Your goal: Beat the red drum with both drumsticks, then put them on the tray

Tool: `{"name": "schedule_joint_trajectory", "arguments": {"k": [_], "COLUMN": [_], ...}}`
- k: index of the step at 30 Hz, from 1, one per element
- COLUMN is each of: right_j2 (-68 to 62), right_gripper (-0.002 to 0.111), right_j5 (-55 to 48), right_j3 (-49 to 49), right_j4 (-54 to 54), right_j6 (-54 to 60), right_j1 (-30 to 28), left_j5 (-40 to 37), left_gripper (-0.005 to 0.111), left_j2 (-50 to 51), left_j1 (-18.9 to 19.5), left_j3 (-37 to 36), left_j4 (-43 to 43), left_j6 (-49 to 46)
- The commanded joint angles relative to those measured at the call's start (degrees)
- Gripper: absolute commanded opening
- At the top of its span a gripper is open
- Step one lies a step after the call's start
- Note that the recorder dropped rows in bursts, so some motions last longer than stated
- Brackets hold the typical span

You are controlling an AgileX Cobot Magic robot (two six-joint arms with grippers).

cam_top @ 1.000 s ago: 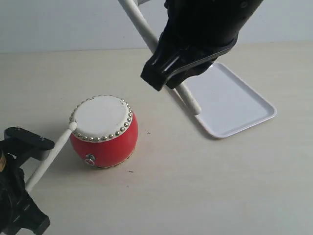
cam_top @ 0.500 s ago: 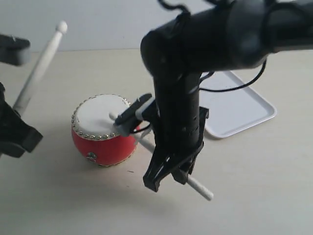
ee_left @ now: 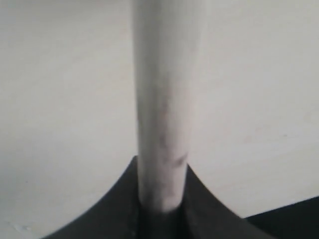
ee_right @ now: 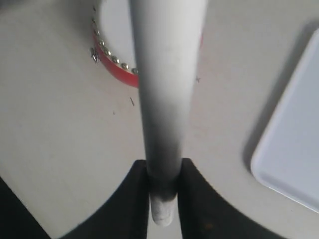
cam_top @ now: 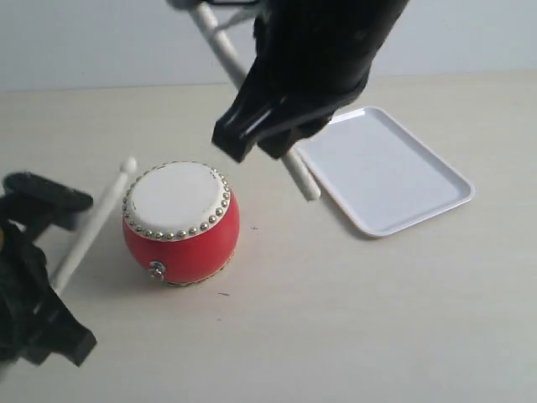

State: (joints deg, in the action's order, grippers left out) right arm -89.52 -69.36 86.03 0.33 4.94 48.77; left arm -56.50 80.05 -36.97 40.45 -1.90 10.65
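Observation:
The red drum (cam_top: 181,224) with its cream skin and brass studs stands left of centre; its edge also shows in the right wrist view (ee_right: 119,64). My left gripper (cam_top: 38,252) at the lower left is shut on a drumstick (cam_top: 92,224) whose round tip hangs just left of the drum's rim, apart from it. The same drumstick (ee_left: 164,99) fills the left wrist view between my left gripper (ee_left: 160,199). My right gripper (cam_top: 277,117) is raised above the drum's right, shut on the other drumstick (cam_top: 298,172). That drumstick (ee_right: 167,79) runs up from my right gripper (ee_right: 163,191). The white tray (cam_top: 386,172) lies at the right.
The pale wooden table (cam_top: 336,319) stretches bare in front of the drum and tray. A light wall (cam_top: 84,42) closes the back. The tray's corner (ee_right: 294,164) lies near the right gripper in the right wrist view.
The right arm has swung up from the drum skin, lifting its drumstick high. The left arm has come down, bringing its stick tip from high in the air to beside the drum's rim.

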Motion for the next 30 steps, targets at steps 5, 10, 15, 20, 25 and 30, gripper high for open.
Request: {"name": "schedule_joint_trajectory", "arguments": {"k": [5,10,15,20,25,30], "right_j2": [6.1,1.4,-10.4,-24.1,-23.7,-12.0], "right_gripper": [0.0,0.0,0.0,0.0,0.0,0.0], "right_j5": [-0.6,-0.6,3.9,5.1,0.5,-0.6], "right_j3": [0.0,-3.8,-10.0,-9.4,-5.2,-2.0], "right_j4": [-0.3,-0.3,0.3,1.5,0.8,-1.4], "right_j6": [-0.2,0.4,1.1,1.0,-0.3,-0.1], "right_j1": [0.2,0.2,0.2,0.2,0.5,0.5], "left_j5": [-0.2,-4.4,-10.4,-12.6,-13.4,-9.5], "left_gripper": [0.0,0.0,0.0,0.0,0.0,0.0], "left_j2": [14.7,8.4,-2.4,-14.0,-22.6,-27.8], "left_j1": [-0.3,-0.3,-0.3,-0.3,-0.3,-0.3], "left_j3": [1.8,6.0,10.3,12.7,13.2,13.1], "left_j4": [-0.4,-0.3,-0.3,-0.3,-1.0,-1.7], "left_j6": [-1.4,-0.8,-0.3,-0.3,-0.3,0.3]}}
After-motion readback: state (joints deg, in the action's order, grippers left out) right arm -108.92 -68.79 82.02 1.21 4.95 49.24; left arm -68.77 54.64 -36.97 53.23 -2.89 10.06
